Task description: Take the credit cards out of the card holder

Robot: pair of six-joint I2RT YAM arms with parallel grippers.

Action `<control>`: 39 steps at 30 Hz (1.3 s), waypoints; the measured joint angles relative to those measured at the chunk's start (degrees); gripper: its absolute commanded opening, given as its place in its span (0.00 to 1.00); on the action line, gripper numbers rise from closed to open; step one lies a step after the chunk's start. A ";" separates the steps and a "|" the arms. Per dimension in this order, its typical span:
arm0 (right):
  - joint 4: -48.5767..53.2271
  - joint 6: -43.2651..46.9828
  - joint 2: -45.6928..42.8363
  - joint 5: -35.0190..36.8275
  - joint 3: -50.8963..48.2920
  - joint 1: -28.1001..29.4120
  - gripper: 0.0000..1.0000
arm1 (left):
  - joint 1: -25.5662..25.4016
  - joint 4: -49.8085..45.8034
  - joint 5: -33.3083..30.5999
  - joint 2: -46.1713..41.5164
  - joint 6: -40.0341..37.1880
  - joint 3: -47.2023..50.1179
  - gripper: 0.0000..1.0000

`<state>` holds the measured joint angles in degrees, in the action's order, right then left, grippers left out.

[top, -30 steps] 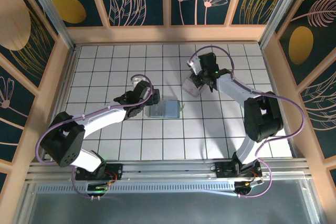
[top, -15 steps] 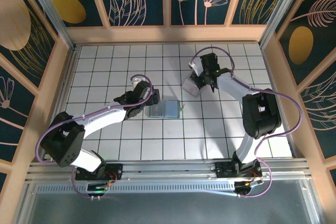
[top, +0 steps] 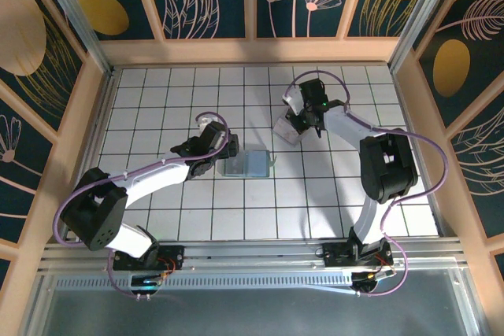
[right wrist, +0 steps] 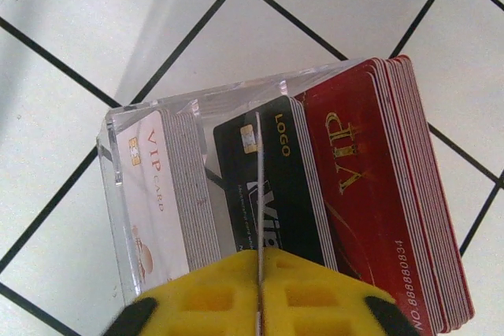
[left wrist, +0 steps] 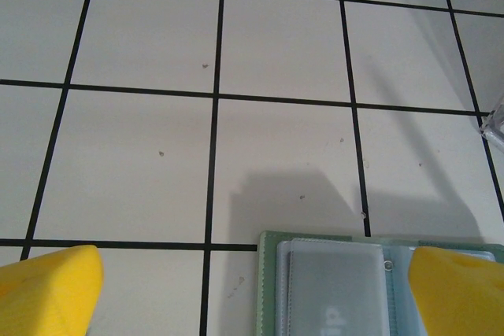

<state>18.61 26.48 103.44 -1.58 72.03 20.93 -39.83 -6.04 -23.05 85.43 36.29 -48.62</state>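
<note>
Over clear box [right wrist: 150, 194], right claw [right wrist: 259, 267] with card [right wrist: 257, 194], much as before

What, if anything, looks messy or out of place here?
The clear box sits skewed to the tile lines, and its red cards lean out past its wall. The right pincer pinches one card edge-on. Nothing looks spilled or broken.

Your right fingers [right wrist: 197, 297] are yellow and sit pressed together at the bottom. A thin card [right wrist: 258, 186] stands on its edge between them. Beyond it, a clear box [right wrist: 114, 186] lies on the white tiled surface [right wrist: 79, 21]. It holds pale cards [right wrist: 161, 194], black cards [right wrist: 283, 179] and dark red cards [right wrist: 370, 186].
</note>
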 measured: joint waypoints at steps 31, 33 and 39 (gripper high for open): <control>1.11 -40.26 -15.13 18.23 -1.40 20.35 0.43 | 6.12 -0.39 -0.11 -5.84 10.03 6.40 0.99; 2.47 -44.81 -14.53 20.06 -1.86 24.55 0.44 | 7.52 -0.46 -0.13 -7.23 11.91 8.33 0.99; 3.32 -53.92 -7.41 21.24 -1.29 33.44 0.47 | 11.47 -0.39 -0.28 -12.11 16.59 13.92 0.99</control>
<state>21.93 -27.44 96.03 19.66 70.74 54.37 -28.36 -6.44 -23.33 73.32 52.88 -34.70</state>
